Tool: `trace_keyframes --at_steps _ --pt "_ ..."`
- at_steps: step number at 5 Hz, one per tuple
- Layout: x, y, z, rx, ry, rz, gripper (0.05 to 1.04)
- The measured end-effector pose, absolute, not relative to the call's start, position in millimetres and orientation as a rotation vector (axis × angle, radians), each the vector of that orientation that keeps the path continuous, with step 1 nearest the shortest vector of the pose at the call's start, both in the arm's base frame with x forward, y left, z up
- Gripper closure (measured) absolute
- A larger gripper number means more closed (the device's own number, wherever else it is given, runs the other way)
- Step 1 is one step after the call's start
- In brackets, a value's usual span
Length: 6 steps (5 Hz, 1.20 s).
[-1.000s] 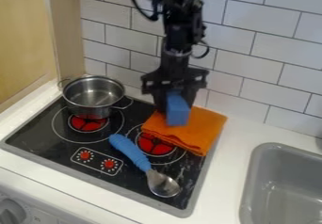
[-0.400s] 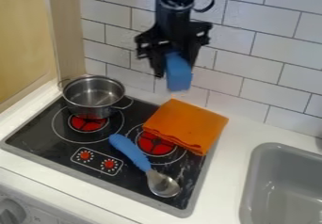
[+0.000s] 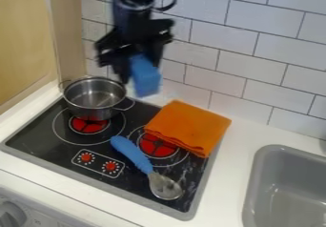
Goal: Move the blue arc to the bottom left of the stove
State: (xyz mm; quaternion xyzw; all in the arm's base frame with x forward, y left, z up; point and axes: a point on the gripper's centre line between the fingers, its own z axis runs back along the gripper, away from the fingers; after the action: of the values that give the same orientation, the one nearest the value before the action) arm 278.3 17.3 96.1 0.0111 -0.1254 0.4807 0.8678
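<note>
Camera view: the black gripper [image 3: 135, 72] is hanging above the rear of the stove [image 3: 35, 136], beside and above the metal pot [image 3: 96, 110]. Its fingers are standing apart by the blue arc's [image 3: 146, 78] thickness, clasping it between them. The arc is hanging in the air, slightly tilted. The orange cloth [image 3: 189, 126] is lying folded over the stove's right rear; the blue-handled spoon [image 3: 135, 154] is lying slantwise nearer the front.

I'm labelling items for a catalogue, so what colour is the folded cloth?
The cloth is orange, seen best in the current camera view.
</note>
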Motion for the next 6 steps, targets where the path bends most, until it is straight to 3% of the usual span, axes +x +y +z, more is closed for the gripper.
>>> trace_keyframes --at_steps 3,5,6 --pt "228 73 89 0.024 -0.263 1.283 0.497" --pt "219 94 63 0.031 -0.265 1.322 0.497" --pt "214 101 41 0.062 -0.196 1.331 0.497"
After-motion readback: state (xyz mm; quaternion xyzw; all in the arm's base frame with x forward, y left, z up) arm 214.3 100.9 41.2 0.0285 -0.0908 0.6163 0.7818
